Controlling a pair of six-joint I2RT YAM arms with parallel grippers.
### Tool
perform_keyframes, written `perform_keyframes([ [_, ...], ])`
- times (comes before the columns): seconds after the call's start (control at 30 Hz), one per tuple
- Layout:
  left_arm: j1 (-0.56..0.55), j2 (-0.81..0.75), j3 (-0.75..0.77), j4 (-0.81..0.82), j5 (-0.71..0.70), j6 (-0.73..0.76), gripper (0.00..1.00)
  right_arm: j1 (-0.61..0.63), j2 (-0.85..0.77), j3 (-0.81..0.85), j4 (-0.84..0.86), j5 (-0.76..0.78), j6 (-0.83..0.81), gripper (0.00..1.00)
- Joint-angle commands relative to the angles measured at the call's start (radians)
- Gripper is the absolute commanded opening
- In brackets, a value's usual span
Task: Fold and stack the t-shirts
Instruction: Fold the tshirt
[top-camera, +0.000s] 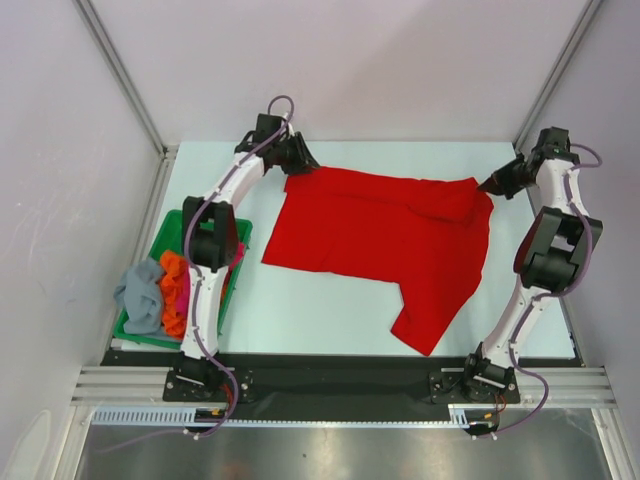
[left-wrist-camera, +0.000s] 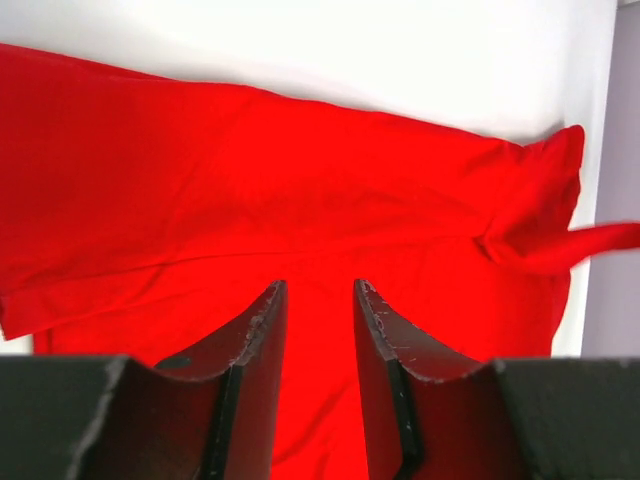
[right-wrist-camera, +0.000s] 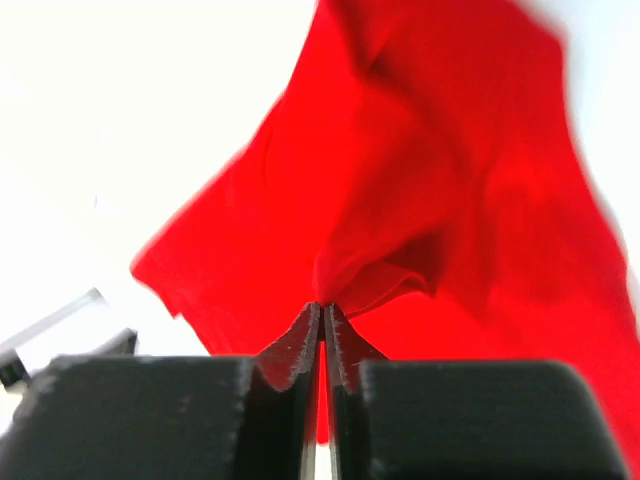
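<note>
A bright red t-shirt (top-camera: 380, 235) lies spread across the middle of the white table, one part reaching toward the near edge. My left gripper (top-camera: 300, 160) hovers at its far left corner. In the left wrist view the gripper (left-wrist-camera: 318, 290) is open, and flat red cloth (left-wrist-camera: 250, 170) shows through the gap. My right gripper (top-camera: 490, 186) is at the shirt's far right corner. In the right wrist view that gripper (right-wrist-camera: 322, 308) is shut on a bunched fold of the red shirt (right-wrist-camera: 430, 180), which is lifted and pulled taut there.
A green tray (top-camera: 165, 225) stands at the left edge beside the left arm. It holds a grey-blue t-shirt (top-camera: 140, 295), an orange one (top-camera: 172, 290) and a magenta one (top-camera: 186, 296), all crumpled. Walls and frame posts enclose the table.
</note>
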Motion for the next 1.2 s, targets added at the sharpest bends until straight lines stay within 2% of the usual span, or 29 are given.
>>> perform_keyframes([
  [0.0, 0.012, -0.003, 0.039, 0.047, 0.018, -0.023, 0.38, -0.026, 0.108, 0.040, 0.087, -0.022, 0.090, 0.15],
  [0.1, 0.012, 0.000, 0.039, 0.050, 0.017, -0.023, 0.38, -0.032, 0.170, 0.072, 0.168, 0.012, 0.075, 0.24],
  [0.2, 0.010, 0.000, 0.034, 0.050, 0.027, -0.025, 0.37, -0.034, 0.269, 0.190, 0.208, 0.027, 0.006, 0.33],
  [0.23, 0.010, -0.002, 0.028, 0.049, 0.026, -0.022, 0.37, -0.034, 0.300, 0.313, 0.167, 0.027, -0.014, 0.35],
  [0.3, 0.008, -0.012, 0.013, 0.046, 0.024, -0.008, 0.37, -0.032, 0.377, 0.446, 0.084, 0.070, -0.084, 0.43],
  [0.37, 0.008, -0.025, -0.006, 0.047, 0.020, 0.007, 0.37, -0.014, 0.386, 0.584, -0.068, 0.142, -0.154, 0.44],
  [0.4, 0.008, -0.034, -0.032, 0.052, 0.017, 0.012, 0.37, 0.006, 0.347, 0.591, -0.111, 0.183, -0.236, 0.49],
  [0.43, 0.008, -0.049, -0.047, 0.056, 0.015, 0.015, 0.37, 0.027, 0.304, 0.573, -0.149, 0.220, -0.276, 0.51],
  [0.53, 0.007, -0.081, -0.093, 0.058, 0.020, 0.020, 0.36, 0.135, 0.123, 0.332, -0.130, 0.371, -0.376, 0.59],
  [0.6, -0.001, -0.103, -0.124, 0.052, 0.015, 0.040, 0.36, 0.199, 0.026, 0.172, -0.119, 0.470, -0.389, 0.59],
  [0.7, -0.011, -0.147, -0.156, 0.038, -0.009, 0.069, 0.37, 0.267, -0.033, 0.015, -0.047, 0.506, -0.421, 0.57],
  [0.87, -0.027, -0.216, -0.214, 0.038, -0.026, 0.087, 0.37, 0.350, -0.040, -0.069, -0.024, 0.593, -0.464, 0.51],
  [1.0, -0.042, -0.261, -0.271, 0.059, -0.017, 0.084, 0.37, 0.440, 0.024, -0.020, -0.057, 0.665, -0.479, 0.51],
  [1.17, -0.056, -0.313, -0.316, 0.069, -0.011, 0.084, 0.38, 0.477, 0.095, 0.036, -0.071, 0.750, -0.468, 0.52],
])
